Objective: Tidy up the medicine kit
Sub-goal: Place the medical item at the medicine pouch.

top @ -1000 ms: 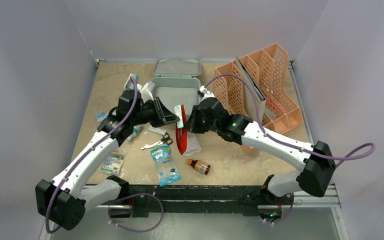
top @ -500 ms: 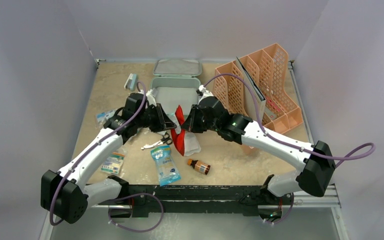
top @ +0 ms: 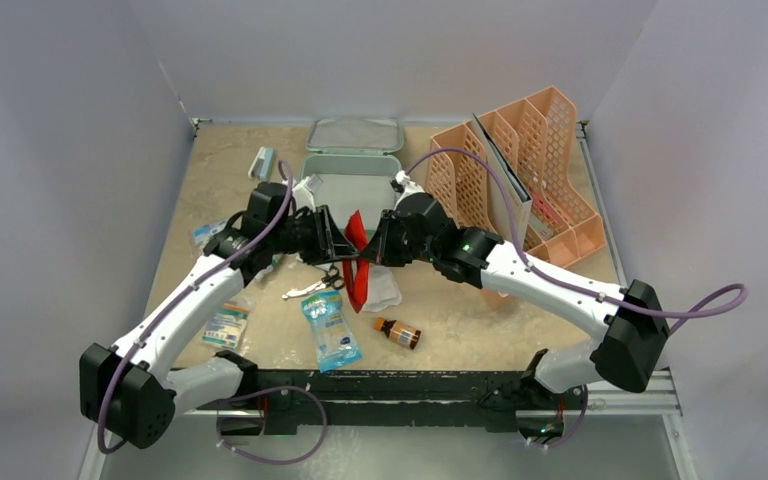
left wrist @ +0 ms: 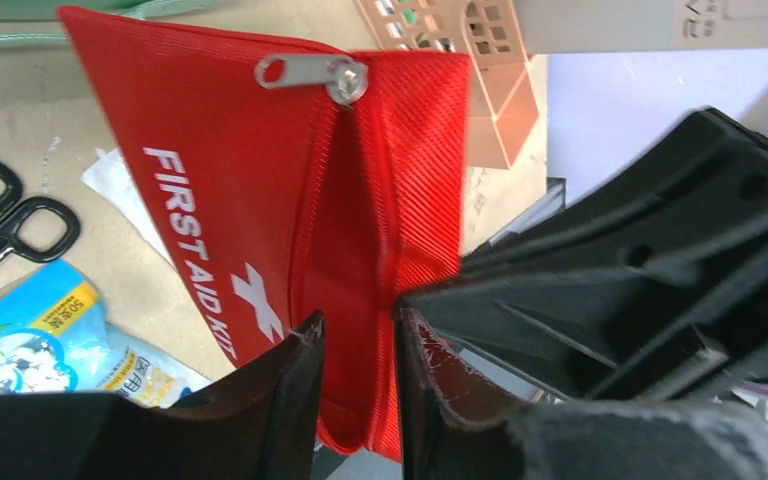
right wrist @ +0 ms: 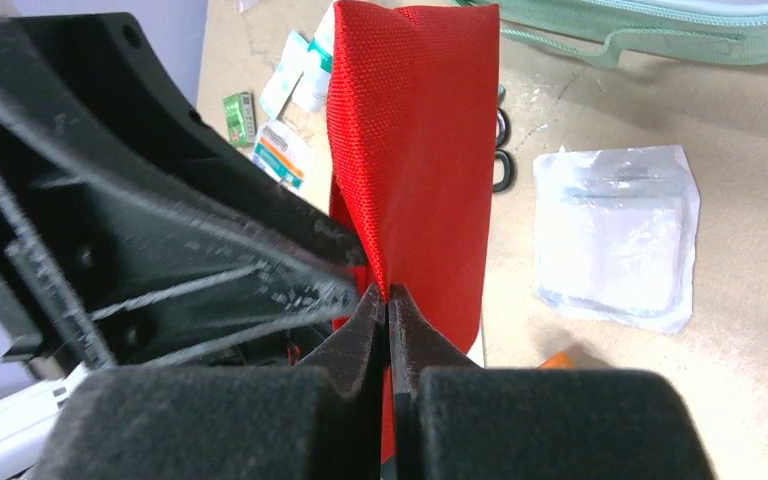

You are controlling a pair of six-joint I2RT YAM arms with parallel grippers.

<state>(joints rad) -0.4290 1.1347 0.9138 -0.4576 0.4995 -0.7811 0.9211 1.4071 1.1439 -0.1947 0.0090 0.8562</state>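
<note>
right gripper (right wrist: 387, 295): clenched on the red first aid pouch (left wrist: 260, 170), with fabric pinched between its fingertips. left gripper (left wrist: 357, 325): jaws slightly apart, the pouch's zipper seam between them; whether they press the fabric cannot be told. the pouch hangs above the table (top: 460, 320). the medicine kit (top: 355, 190) lies open just behind the pouch, its lid (top: 355, 133) flat beyond it.

Tabletop tally: one of almost everything

One mint-green zippered fabric case with rounded corners (top: 358, 190), one peach mesh plastic file rack (top: 550, 150), one red fabric FIRST AID zip pouch (left wrist: 260, 200), one pair of black-handled scissors (top: 332, 280), one small brown bottle (top: 400, 333), one blue-and-white plastic packet (top: 330, 330), one clear flat blister pack (right wrist: 615, 235), at least two small printed sachets (top: 225, 325).
</note>
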